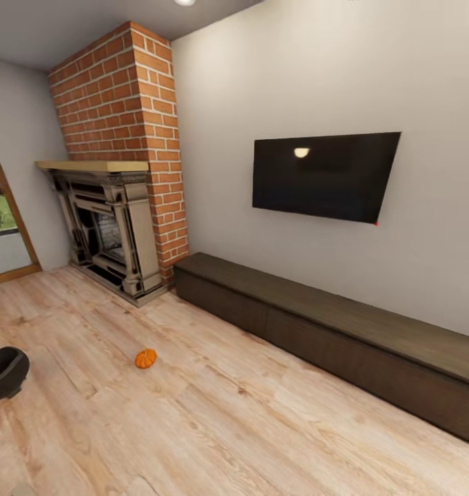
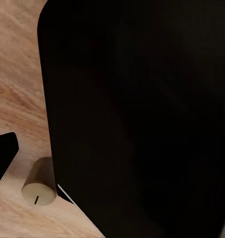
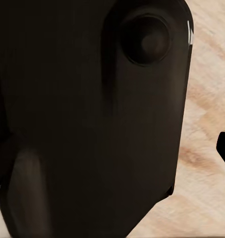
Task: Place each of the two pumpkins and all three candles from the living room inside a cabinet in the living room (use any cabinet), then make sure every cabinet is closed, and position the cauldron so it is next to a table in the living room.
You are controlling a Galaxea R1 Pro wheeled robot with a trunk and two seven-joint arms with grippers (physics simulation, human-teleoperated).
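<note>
One small orange pumpkin [image 1: 145, 358] lies on the wood floor in the middle left of the head view. The black cauldron [image 1: 3, 374] stands on the floor at that view's left edge, cut off by the frame. Along the right wall runs the long, low dark brown cabinet [image 1: 330, 331], and its fronts look flush and shut. In the left wrist view a stubby grey-beige candle [image 2: 39, 182] stands upright on the floor beside a large black body [image 2: 142, 119]. A dark rounded casing [image 3: 92, 119] takes up most of the right wrist view, with floor behind it.
A brick chimney [image 1: 124, 89] with a stone fireplace [image 1: 110, 227] stands in the far corner, just left of the cabinet's end. A black television [image 1: 324, 176] hangs on the wall above the cabinet. A glass door [image 1: 0, 220] is at the far left. Open wood floor [image 1: 227, 413] lies ahead.
</note>
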